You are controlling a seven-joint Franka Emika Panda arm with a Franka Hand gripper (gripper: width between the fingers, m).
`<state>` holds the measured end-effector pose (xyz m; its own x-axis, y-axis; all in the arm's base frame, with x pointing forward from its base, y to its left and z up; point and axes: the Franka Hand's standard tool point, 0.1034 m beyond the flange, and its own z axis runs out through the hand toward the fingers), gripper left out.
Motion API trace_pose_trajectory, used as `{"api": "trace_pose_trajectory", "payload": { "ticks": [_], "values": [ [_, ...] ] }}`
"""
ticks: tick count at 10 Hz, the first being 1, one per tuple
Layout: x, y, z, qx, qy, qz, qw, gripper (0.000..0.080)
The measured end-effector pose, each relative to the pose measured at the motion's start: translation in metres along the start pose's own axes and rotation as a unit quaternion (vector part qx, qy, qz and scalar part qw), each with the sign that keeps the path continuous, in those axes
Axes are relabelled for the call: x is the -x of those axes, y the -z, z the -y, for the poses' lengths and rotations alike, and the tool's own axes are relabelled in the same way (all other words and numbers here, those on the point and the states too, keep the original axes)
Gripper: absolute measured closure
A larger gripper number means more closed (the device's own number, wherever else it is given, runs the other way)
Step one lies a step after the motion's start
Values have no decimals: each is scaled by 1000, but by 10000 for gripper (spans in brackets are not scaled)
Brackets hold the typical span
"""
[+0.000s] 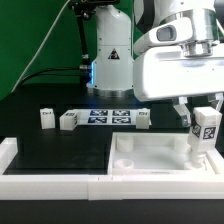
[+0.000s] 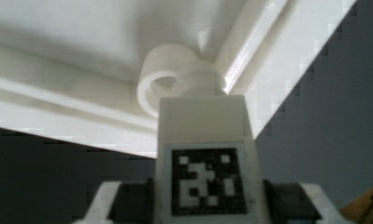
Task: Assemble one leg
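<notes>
My gripper (image 1: 204,124) is shut on a white leg (image 1: 204,133) with a black-and-white tag on its side. It holds the leg upright over the near right corner of the large white square panel (image 1: 150,157). In the wrist view the leg (image 2: 206,140) runs from between my fingers (image 2: 121,205) to a round corner socket (image 2: 172,78) of the panel; its tip stands at the socket. I cannot tell whether it is seated. Three more legs (image 1: 68,120) lie in a row on the black table at the back.
The marker board (image 1: 108,116) lies flat between the loose legs near the robot base (image 1: 108,70). A white raised rail (image 1: 60,184) runs along the table's front and the exterior view's left side. A green curtain hangs behind.
</notes>
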<state>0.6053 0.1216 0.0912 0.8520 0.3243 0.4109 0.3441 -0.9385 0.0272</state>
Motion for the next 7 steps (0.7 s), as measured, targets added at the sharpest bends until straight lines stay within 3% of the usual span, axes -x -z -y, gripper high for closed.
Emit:
{"api": "trace_pose_trajectory", "payload": {
  "ticks": [7],
  "values": [
    [-3,-2,-1,3,10,-21,1000,509]
  ]
}}
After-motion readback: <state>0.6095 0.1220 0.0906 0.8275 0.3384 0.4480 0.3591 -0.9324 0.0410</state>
